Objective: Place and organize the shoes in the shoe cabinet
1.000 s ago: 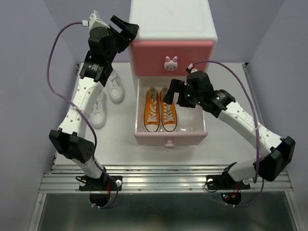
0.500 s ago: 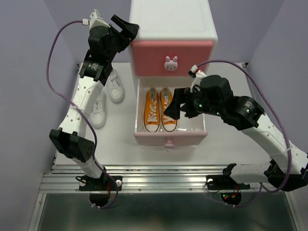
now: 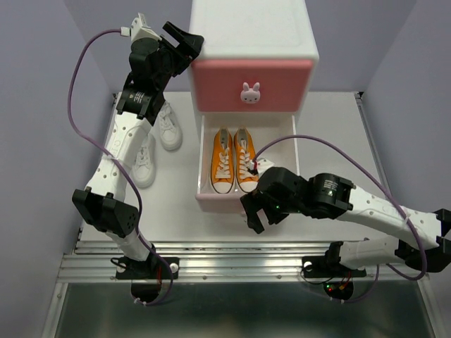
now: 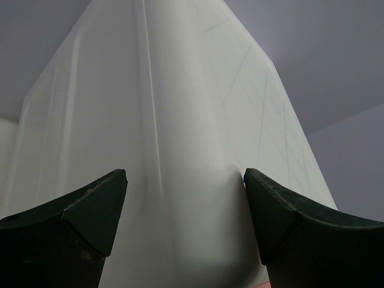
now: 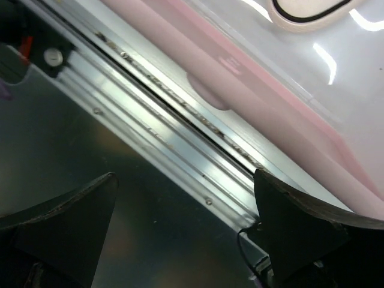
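Note:
The white shoe cabinet (image 3: 252,32) stands at the back, its darker pink upper drawer shut. Its paler pink lower drawer (image 3: 248,200) is pulled out and holds the orange sneakers (image 3: 235,160) side by side. The two white sneakers (image 3: 169,127) lie on the table left of the cabinet. My left gripper (image 3: 185,44) is open, its fingers on either side of the cabinet's upper left corner (image 4: 180,144). My right gripper (image 3: 252,215) is open and empty, low in front of the open drawer's front (image 5: 288,102).
The second white sneaker (image 3: 144,163) lies nearer, beside the left arm. An aluminium rail (image 5: 180,126) runs along the table's near edge just below the right gripper. Purple walls close in both sides and the back.
My right gripper has pulled back from above the orange sneakers in the drawer and dropped to the drawer's front edge. The left arm has not moved.

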Tool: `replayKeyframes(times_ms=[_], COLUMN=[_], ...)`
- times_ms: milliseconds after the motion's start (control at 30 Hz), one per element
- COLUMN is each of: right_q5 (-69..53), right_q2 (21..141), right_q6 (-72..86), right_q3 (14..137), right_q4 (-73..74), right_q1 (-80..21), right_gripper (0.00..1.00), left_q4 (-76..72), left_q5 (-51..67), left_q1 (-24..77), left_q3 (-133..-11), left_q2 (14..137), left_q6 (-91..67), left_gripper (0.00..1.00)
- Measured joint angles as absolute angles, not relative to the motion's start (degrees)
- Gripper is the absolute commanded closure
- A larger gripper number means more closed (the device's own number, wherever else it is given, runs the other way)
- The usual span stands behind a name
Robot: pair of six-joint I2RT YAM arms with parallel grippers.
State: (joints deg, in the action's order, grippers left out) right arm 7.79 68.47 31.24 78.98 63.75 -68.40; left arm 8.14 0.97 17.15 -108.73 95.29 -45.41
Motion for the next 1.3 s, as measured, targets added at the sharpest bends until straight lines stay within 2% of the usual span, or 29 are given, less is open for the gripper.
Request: replayKeyframes(times_ms=[367, 633, 900, 1000, 1067, 1100, 1167, 1200, 1300], right_q5=[23.3, 41.4, 51.3, 53.1, 53.5, 53.9, 54.5, 54.8, 53.9], right_q2=[68.0, 76.6, 81.4, 82.3, 82.6, 82.9, 83.4, 83.7, 84.1], right_q6=[34.8, 42.5, 50.5, 51.7, 52.8, 53.6, 54.5, 54.9, 54.4], right_q3=[60.7, 56.4, 56.4, 56.2, 56.1, 56.1, 56.1, 56.1, 56.2], right_q4=[51.4, 44.1, 39.9, 38.7, 38.5, 38.5, 38.8, 39.2, 41.2], right_q1=[-77.6, -84.2, -84.9, -85.0, -85.0, -85.0, -84.9, -84.8, -84.9], right_gripper=[0.0, 0.0, 0.01, 0.16, 0.31, 0.45, 0.53, 0.63, 0.79], left_q4=[4.7, 3.7, 3.1, 2.8, 2.8, 2.7, 2.6, 2.6, 2.6], left_q5=[0.7, 1.8, 2.7, 2.8, 2.8, 2.8, 2.7, 2.7, 2.7], left_q1=[17.2, 17.0, 16.8, 16.8, 16.8, 16.8, 16.8, 16.8, 16.8], left_q3=[-106.1, -105.7, -105.5, -105.3, -105.2, -105.1, -105.0, -105.0, -105.0], left_q2=[94.4, 94.3, 93.9, 93.8, 93.7, 93.6, 93.6, 93.6, 93.6], left_q6=[-44.6, -44.5, -44.7, -44.9, -44.9, -44.9, -45.0, -45.0, -45.1], left_gripper=[0.13, 0.13, 0.13, 0.13, 0.13, 0.13, 0.14, 0.14, 0.14])
